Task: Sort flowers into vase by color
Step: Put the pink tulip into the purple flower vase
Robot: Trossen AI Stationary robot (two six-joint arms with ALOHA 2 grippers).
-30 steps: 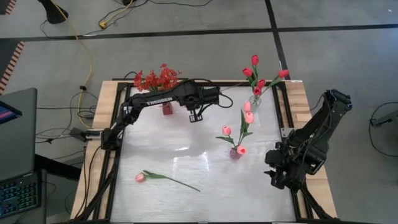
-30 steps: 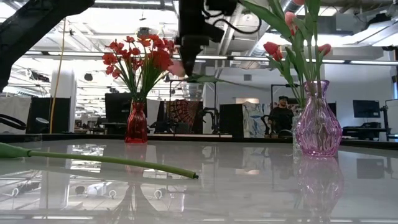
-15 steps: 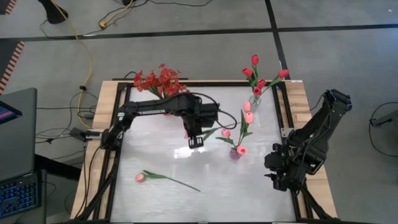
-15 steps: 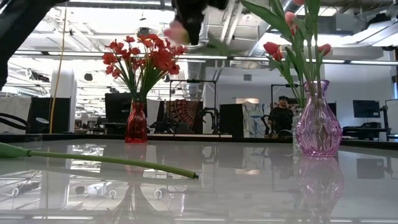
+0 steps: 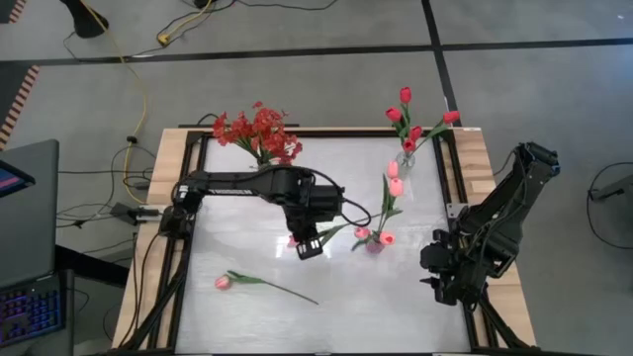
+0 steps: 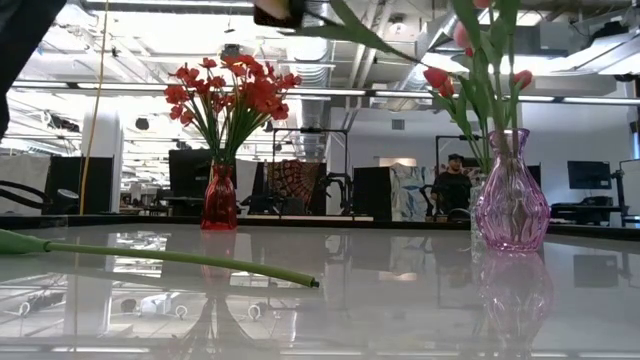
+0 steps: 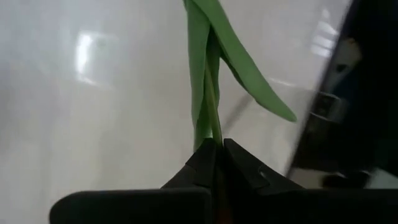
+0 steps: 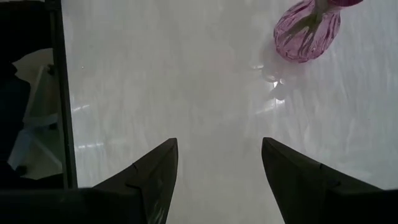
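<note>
**With one tulip still lying loose, the sorting is mostly done**

While a pink tulip [image 5: 223,283] lies on the near part of the table [image 5: 396,297], unsorted, the left gripper [image 5: 307,244] hangs above mid-table, fingers clamped on the green stem [image 7: 208,93] of another flower just beside the pink vase [image 5: 374,243]. The right gripper [image 8: 214,168] waits at the table's right edge, fingers apart and empty. Farther back, red sprays [image 5: 257,131] fill the red vase [image 6: 219,198], and red tulips [image 5: 410,119] stand in a clear vase [image 5: 405,163]. By my reading, two flowers remain.

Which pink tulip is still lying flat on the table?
The pink tulip near the table's front left corner, stem trailing rightward. The others stand in the pink vase or hang from the left hand.
</note>
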